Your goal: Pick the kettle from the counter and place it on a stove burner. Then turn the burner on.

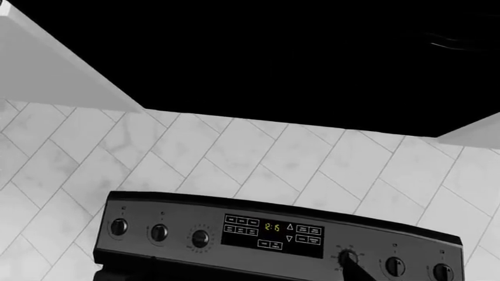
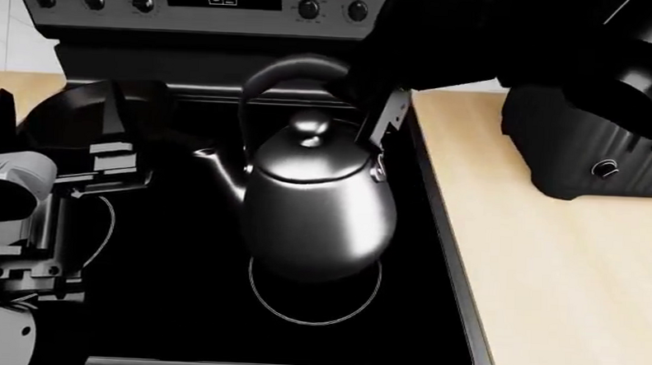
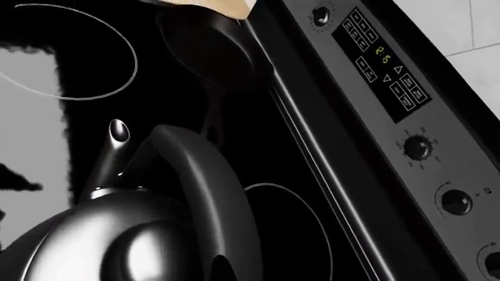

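Kettle (image 2: 319,203) is at the front stove burner (image 2: 313,301) ring, right gripper (image 2: 378,123) at its arched handle, grip state unclear; next, make sure it is down on the ring and released

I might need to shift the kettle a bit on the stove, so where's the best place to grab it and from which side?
Grip the kettle by the top of its tall arched black handle, coming down from above. The arch stands upright well clear of the knobbed lid, leaving room for the fingers, while the round glossy body offers no flat hold. The spout points toward the robot's left.
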### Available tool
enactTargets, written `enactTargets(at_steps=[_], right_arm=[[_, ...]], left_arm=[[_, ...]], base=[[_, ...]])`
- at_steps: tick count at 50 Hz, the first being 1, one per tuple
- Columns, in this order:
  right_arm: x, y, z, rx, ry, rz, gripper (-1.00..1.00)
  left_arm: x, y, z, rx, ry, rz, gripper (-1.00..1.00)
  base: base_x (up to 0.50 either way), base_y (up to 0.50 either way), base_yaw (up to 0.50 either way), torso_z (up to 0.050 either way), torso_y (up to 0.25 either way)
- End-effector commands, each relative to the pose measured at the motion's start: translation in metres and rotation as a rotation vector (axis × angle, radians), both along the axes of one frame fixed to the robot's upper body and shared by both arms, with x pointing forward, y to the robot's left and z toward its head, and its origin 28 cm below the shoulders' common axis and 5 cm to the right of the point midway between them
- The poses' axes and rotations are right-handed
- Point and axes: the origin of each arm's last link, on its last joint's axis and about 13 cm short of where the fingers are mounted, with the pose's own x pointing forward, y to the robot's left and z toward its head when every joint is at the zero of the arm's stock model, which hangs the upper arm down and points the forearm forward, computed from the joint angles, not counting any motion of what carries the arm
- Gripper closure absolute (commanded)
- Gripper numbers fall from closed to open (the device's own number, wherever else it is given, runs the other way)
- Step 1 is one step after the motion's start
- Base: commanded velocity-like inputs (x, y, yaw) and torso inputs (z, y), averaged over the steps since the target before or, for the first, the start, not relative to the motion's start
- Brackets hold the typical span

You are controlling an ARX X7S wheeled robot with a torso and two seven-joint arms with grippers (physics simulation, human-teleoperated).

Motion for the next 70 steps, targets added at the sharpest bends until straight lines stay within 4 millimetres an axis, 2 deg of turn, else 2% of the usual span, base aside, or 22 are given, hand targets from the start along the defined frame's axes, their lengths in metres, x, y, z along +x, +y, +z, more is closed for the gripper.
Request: enactTargets(at_steps=[1,59,66,67,70], right_arm=[[0.005,0.0,0.0,0.07,-0.077,0.001,1.0],[0.009,-0.009,-0.05,0.161,-0.001,-0.015,1.0],[0.004,-0.011,-0.052,0.157,0.01,-0.004,1.0],[0.001,-0.011,-0.052,0.151,0.017,0.016,-1.0],[-0.005,-0.012,-0.05,0.137,0.025,0.046,-1.0]], left_arm=[[0.0,0.0,0.0,-0.001,0.002,-0.002,-1.0],[-0.002,-0.001,-0.002,0.002,0.006,-0.006,-1.0],[-0.003,-0.001,-0.001,0.003,0.005,-0.006,-1.0],[-0.003,-0.001,-0.001,0.003,0.005,-0.006,-1.0],[-0.003,-0.001,-0.001,0.002,0.005,-0.006,-1.0]], base=[[0.0,0.0,0.0,0.0,0.01],[0.0,0.0,0.0,0.001,0.001],[0.0,0.0,0.0,0.0,0.001],[0.0,0.0,0.0,0.0,0.0],[0.0,0.0,0.0,0.0,0.0]])
